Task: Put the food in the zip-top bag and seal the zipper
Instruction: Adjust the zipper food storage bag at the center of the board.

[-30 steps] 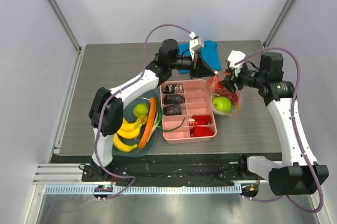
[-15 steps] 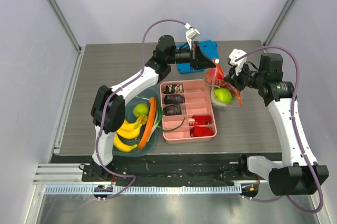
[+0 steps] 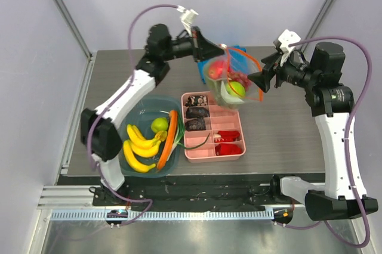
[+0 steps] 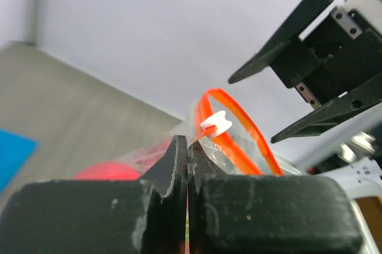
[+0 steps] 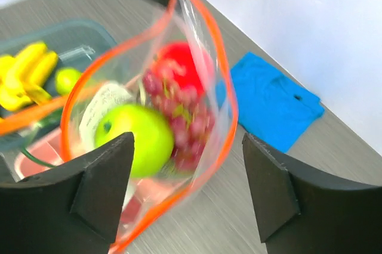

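Pinching clear crinkly plastic zip-top bag [image 3: 230,86] mid-air by its mouth in clamped left gripper [image 4: 187,146], dead ahead of wide-open right gripper [image 3: 258,82]; likely limp, slick, bottom-heavy with shiny green apple [image 5: 134,138], so grab the stiffer thin orange-red zipper strip [image 4: 239,126].

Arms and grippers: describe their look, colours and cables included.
Both the left arm and right arm have white links with bulky black joints. A purple cable loops along each. The left gripper and right gripper have matte black, wedge-shaped fingers, scuffed on the left.
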`<state>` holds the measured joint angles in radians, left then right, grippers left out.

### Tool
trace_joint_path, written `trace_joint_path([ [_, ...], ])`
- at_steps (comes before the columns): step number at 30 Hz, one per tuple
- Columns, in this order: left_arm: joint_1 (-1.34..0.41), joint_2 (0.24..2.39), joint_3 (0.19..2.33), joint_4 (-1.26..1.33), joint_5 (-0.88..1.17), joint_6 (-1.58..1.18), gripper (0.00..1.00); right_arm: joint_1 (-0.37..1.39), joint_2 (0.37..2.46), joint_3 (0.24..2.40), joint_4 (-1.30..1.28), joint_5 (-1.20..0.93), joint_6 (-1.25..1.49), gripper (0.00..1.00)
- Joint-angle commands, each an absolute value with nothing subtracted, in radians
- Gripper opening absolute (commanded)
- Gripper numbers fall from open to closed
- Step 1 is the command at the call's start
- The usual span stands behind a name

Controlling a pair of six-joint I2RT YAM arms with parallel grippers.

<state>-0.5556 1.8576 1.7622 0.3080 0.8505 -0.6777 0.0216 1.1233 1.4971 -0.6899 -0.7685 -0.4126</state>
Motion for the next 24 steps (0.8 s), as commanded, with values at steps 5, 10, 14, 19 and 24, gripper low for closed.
trace_joint_path([
  [5, -0.329, 1.462, 1.687, -0.093, 0.660, -0.474, 0.00, 0.205, 1.221, 1.586, -0.565, -0.736, -0.272, 0.79],
  [10, -0.196, 1.293, 1.615, -0.274, 0.608, -0.348, 0.00, 0.319, 1.218, 1.487, -0.317, -0.766, -0.098, 0.90],
  [14, -0.161, 1.200, 1.557, -0.413, 0.526, -0.272, 0.00, 0.398, 1.235, 1.417, -0.007, -0.781, -0.052, 0.96],
  [19, -0.147, 1.082, 1.480, -0.480, 0.424, -0.213, 0.00, 0.563, 1.408, 1.549, -0.035, -0.681, -0.185, 0.96],
  [24, -0.144, 1.026, 1.418, -0.517, 0.414, -0.181, 0.00, 0.693, 1.492, 1.581, 0.049, -0.608, -0.331, 1.00],
])
